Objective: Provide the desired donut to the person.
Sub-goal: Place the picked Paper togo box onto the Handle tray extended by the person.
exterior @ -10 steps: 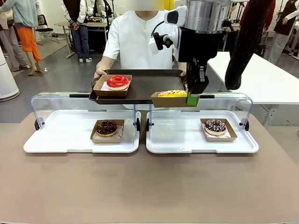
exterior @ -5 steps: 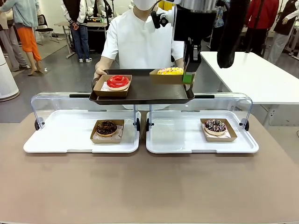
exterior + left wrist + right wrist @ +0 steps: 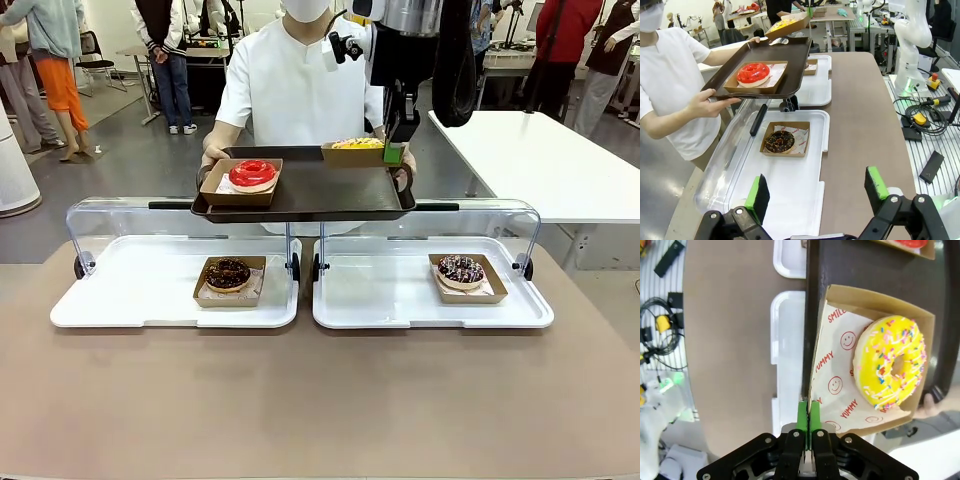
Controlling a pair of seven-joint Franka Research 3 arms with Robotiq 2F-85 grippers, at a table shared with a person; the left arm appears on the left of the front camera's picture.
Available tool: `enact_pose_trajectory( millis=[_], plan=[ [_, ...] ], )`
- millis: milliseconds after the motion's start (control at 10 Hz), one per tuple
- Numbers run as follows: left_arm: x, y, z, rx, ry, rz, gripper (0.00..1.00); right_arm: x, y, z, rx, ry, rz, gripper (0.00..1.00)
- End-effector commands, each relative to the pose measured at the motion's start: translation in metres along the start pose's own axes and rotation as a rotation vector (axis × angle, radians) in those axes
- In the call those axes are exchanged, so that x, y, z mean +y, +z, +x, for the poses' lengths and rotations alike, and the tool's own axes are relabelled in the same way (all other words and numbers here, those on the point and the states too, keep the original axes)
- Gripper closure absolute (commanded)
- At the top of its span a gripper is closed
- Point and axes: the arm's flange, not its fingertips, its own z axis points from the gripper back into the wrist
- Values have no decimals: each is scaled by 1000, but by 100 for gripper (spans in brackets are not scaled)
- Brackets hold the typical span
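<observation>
Item: yellow sprinkled donut [image 3: 892, 367] in its cardboard tray [image 3: 840, 305], wall pinched by right gripper [image 3: 807, 420] above the person's brown serving tray [image 3: 310, 190]; you should lower it level, then release once it sits flat.

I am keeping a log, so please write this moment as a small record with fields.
right tool: shut on the wall of the yellow donut's box, held over the brown tray
left tool: open, holding nothing
person: holds the brown tray at the far side
brown tray: carries a red donut
white trays: one chocolate donut on each
</observation>
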Motion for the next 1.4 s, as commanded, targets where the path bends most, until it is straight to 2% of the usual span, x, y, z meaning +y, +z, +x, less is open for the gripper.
enact_pose_trajectory(
  millis=[0,500,900,1300],
  plan=[
    [-1,1,1,-8,-5,7,0,-17,-1,-3,-27,57,23,98],
    [-1,1,1,-8,-5,7,0,-55,-56,1,5,38,83,98],
    [-1,1,1,-8,-5,7,0,-58,-70,2,8,-5,106,98],
    [-1,1,1,-8,-5,7,0,-57,-66,4,-1,-4,107,58]
  ],
)
